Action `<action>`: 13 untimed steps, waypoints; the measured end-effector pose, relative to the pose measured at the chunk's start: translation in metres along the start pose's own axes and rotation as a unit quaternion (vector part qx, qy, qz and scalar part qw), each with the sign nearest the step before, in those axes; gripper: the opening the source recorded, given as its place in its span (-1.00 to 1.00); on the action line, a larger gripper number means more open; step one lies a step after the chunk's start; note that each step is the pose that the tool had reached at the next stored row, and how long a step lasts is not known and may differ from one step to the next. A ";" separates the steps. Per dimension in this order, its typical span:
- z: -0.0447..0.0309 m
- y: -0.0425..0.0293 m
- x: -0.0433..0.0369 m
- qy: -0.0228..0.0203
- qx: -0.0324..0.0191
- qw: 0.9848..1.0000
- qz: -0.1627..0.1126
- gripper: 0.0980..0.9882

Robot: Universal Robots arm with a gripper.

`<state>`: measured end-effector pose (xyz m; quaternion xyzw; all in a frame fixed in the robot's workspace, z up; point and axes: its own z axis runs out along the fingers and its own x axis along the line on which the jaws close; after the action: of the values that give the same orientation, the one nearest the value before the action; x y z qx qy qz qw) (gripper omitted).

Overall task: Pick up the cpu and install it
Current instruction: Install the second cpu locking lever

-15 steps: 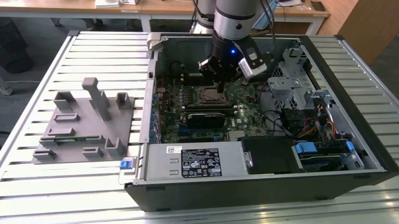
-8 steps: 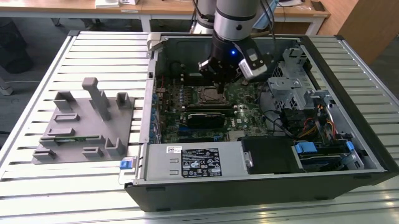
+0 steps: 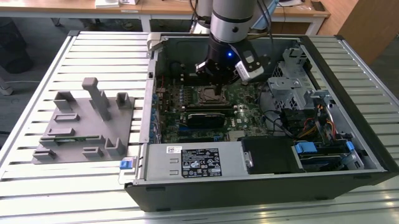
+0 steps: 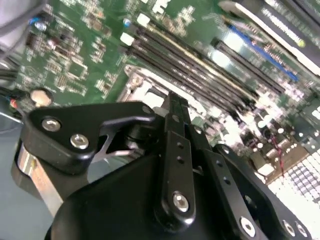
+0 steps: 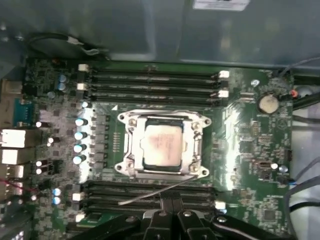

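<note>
Landmark: the open computer case (image 3: 262,186) lying on the slatted table (image 3: 37,93).

Exterior view, from its left to its right. Well apart from the case, toward the exterior view's left, a grey fixture (image 3: 84,128) with upright posts sits on the table; a thin green memory stick (image 3: 70,137) lies in one of its slots. Inside the case, the green motherboard (image 3: 187,100) covers the floor. My arm (image 3: 232,21) comes down into the case from above, and my gripper (image 3: 215,80) hangs just above the CPU socket (image 3: 210,94). Nearer the front wall of the case lies the grey power supply (image 3: 193,161). Toward the exterior view's right of the case stand a metal drive cage (image 3: 293,88) and a bundle of cables (image 3: 318,128).

First wrist view: the cpu (image 5: 162,145) sits flat in the socket frame (image 5: 162,172), silver top up, with no finger touching it. Memory slots (image 5: 150,80) run on both sides of the socket. A thin metal lever (image 5: 155,192) lies slanted across the slots between the socket and my gripper (image 5: 172,220). My fingers (image 5: 162,222) appear pressed together, holding nothing.

Second wrist view: my gripper's black linkage (image 4: 175,165) blocks most of the socket.
</note>
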<state>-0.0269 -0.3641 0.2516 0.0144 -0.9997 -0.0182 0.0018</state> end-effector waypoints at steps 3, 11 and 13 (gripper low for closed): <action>0.0008 -0.0003 0.0054 0.000 0.000 1.000 0.000 -0.98; 0.0030 -0.0029 0.0145 0.000 0.000 1.000 0.000 -0.98; 0.0037 -0.0029 0.0173 0.000 0.000 1.000 0.000 -0.98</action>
<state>-0.0441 -0.3674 0.2479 0.0144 -0.9997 -0.0182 0.0018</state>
